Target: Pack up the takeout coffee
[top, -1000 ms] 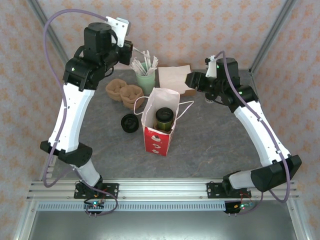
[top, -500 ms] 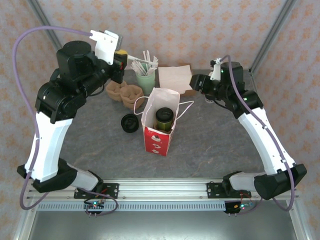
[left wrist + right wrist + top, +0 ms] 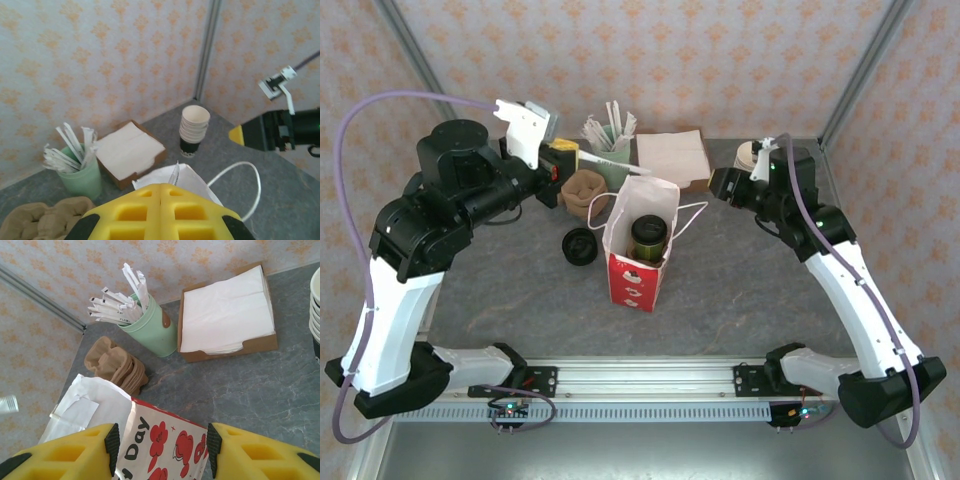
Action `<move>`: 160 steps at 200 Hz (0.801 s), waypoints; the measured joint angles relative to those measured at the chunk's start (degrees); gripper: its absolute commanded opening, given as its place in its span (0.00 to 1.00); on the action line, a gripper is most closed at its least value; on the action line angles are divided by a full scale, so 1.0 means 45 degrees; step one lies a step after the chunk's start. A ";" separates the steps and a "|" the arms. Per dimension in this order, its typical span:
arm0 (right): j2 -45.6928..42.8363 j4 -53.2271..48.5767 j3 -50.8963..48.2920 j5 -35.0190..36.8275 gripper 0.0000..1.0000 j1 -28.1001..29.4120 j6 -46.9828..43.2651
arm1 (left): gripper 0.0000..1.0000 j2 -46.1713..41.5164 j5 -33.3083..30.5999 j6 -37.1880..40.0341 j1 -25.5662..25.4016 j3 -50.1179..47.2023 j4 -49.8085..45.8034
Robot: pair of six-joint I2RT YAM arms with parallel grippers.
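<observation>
Inside the bag [image 3: 638, 275] at mid-table, the coffee [image 3: 648, 236] is seen upright, its black lid showing through the open top.
The left gripper [image 3: 160, 192] is held shut on a white wrapped straw above the table, left of the bag and near the straw cup [image 3: 82, 172]. The right gripper [image 3: 162, 445] is held partly open with nothing gripped, right of the bag, whose printed side is seen between its fingers [image 3: 65, 450]. A lid pile [image 3: 580, 246] lies just left of the bag.
</observation>
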 measured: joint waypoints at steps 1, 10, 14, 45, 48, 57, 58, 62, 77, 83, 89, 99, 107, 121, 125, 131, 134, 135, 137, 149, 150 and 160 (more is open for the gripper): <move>0.0000 0.0000 -0.0010 0.0010 0.52 0.0000 0.0000 | 0.00 -0.0010 0.0010 0.0000 -0.0005 -0.0019 0.0005; 0.0000 0.0000 -0.0102 0.0087 0.52 0.0000 0.0068 | 0.00 -0.0092 0.0180 0.0010 -0.0117 -0.0253 -0.0063; 0.0000 -0.0005 -0.0131 0.0117 0.52 0.0000 0.0092 | 0.00 -0.0117 0.0223 0.0015 -0.0175 -0.0340 -0.0078; 0.0010 0.0000 -0.0248 0.0384 0.52 0.0000 0.0248 | 0.00 -0.0214 0.0510 0.0117 -0.0651 -0.0855 -0.0408; 0.0010 0.0000 -0.0248 0.0398 0.52 0.0000 0.0262 | 0.00 -0.0219 0.0525 0.0136 -0.0695 -0.0903 -0.0461; 0.0019 0.0000 -0.0248 0.0457 0.52 0.0000 0.0282 | 0.00 -0.0238 0.0568 0.0209 -0.0777 -0.1025 -0.0588; 0.0019 0.0000 -0.0248 0.0466 0.52 0.0000 0.0282 | 0.00 -0.0243 0.0568 0.0219 -0.0797 -0.1049 -0.0622; 0.0034 0.0005 -0.0248 0.0481 0.52 0.0000 0.0287 | 0.00 -0.0248 0.0573 0.0277 -0.0835 -0.1107 -0.0665; 0.0165 0.0010 -0.0248 0.0583 0.51 0.0000 0.0287 | 0.00 -0.0301 0.0607 0.0437 -0.0908 -0.1389 -0.0850; 0.0253 0.0015 -0.0248 0.0622 0.51 0.0000 0.0287 | 0.00 -0.0311 0.0607 0.0500 -0.0908 -0.1501 -0.0928; 0.0359 0.0015 -0.0248 0.0661 0.51 0.0000 0.0287 | 0.00 -0.0316 0.0612 0.0593 -0.0918 -0.1583 -0.0991; 0.0554 0.0019 -0.0243 0.0704 0.51 0.0000 0.0287 | 0.00 -0.0311 0.0622 0.0743 -0.0971 -0.1744 -0.1161; 0.0753 0.0034 -0.0214 0.0714 0.51 0.0000 0.0282 | 0.00 -0.0301 0.0656 0.0845 -0.0996 -0.1860 -0.1307; 0.1234 0.0039 -0.0039 0.0753 0.50 0.0000 0.0243 | 0.00 -0.0209 0.0699 0.1073 -0.1103 -0.1991 -0.1651; 0.1389 0.0049 0.0029 0.0758 0.50 0.0000 0.0228 | 0.00 -0.0185 0.0699 0.1137 -0.1132 -0.2011 -0.1724; 0.1690 0.0049 0.0189 0.0767 0.50 0.0029 0.0175 | 0.00 -0.0112 0.0729 0.1195 -0.1185 -0.2025 -0.1836; 0.1851 0.0039 0.0277 0.0787 0.50 0.0044 0.0165 | 0.00 -0.0063 0.0758 0.1263 -0.1229 -0.2035 -0.1894; 0.1885 0.0039 0.0301 0.0792 0.50 0.0049 0.0160 | 0.00 -0.0044 0.0758 0.1277 -0.1243 -0.2035 -0.1919; 0.1982 0.0044 0.0369 0.0797 0.50 0.0053 0.0141 | 0.00 -0.0024 0.0772 0.1292 -0.1258 -0.2040 -0.1948; 0.2671 0.0029 0.0860 0.0899 0.50 0.0160 0.0005 | 0.00 0.0146 0.0879 0.1423 -0.1433 -0.2118 -0.2064; 0.2705 0.0029 0.0889 0.0899 0.50 0.0165 -0.0010 | 0.00 0.0160 0.0889 0.1447 -0.1447 -0.2123 -0.2084; 0.3356 0.0005 0.1438 0.0991 0.50 0.0301 -0.0185 | 0.00 0.0296 0.0933 0.1506 -0.1574 -0.2215 -0.2147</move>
